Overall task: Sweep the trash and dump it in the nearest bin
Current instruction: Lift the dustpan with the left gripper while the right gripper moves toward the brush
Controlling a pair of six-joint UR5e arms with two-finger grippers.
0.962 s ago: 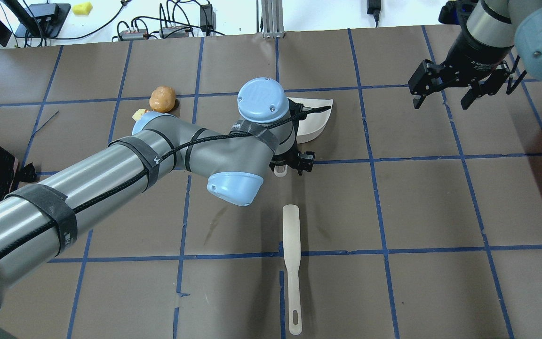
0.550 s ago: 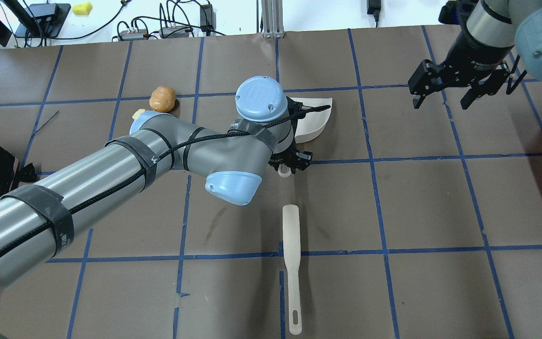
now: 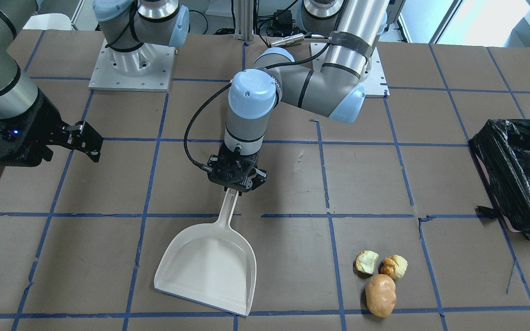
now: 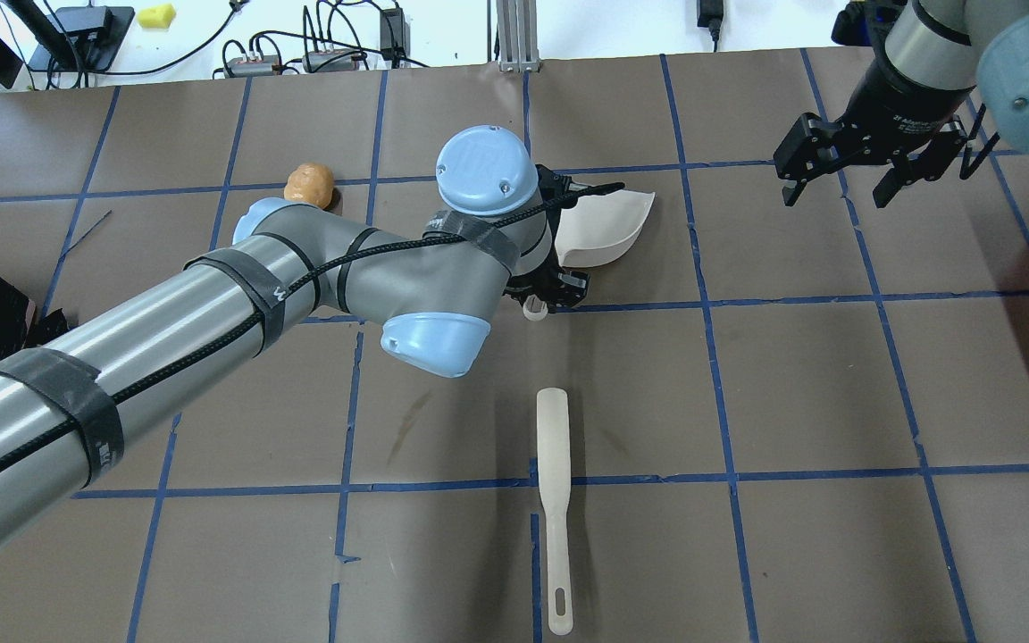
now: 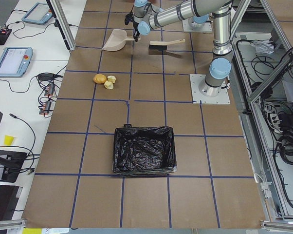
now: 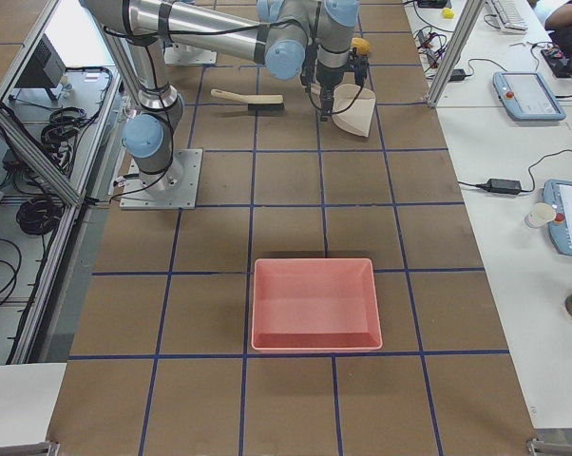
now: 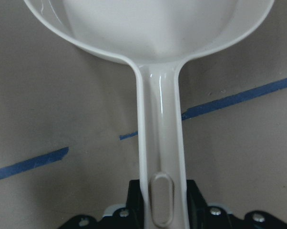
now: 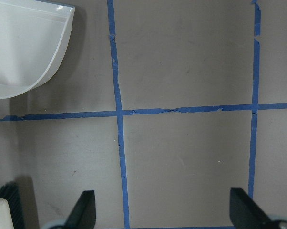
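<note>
My left gripper (image 3: 237,182) is shut on the handle of the white dustpan (image 3: 210,271). The handle runs up between the jaws in the left wrist view (image 7: 160,143). The pan's mouth (image 4: 608,228) points away from the robot. The trash lies together on the table to the robot's left of the pan: a tan-orange potato-shaped piece (image 3: 380,294), a pale yellow chunk (image 3: 366,262) and a golden-brown chunk (image 3: 394,266). The black-bagged bin (image 3: 522,170) stands at the table's left end. My right gripper (image 4: 863,179) is open and empty, hovering off to the right.
A cream hand brush (image 4: 553,482) lies near the table's front middle, between the dustpan and the robot. A bare pink tray (image 6: 314,304) stands at the table's right end. Cables and boxes lie beyond the far edge.
My left gripper went from open around the dustpan handle to shut on it. The pan has since swung a little to the right and away. The right arm has barely moved.
</note>
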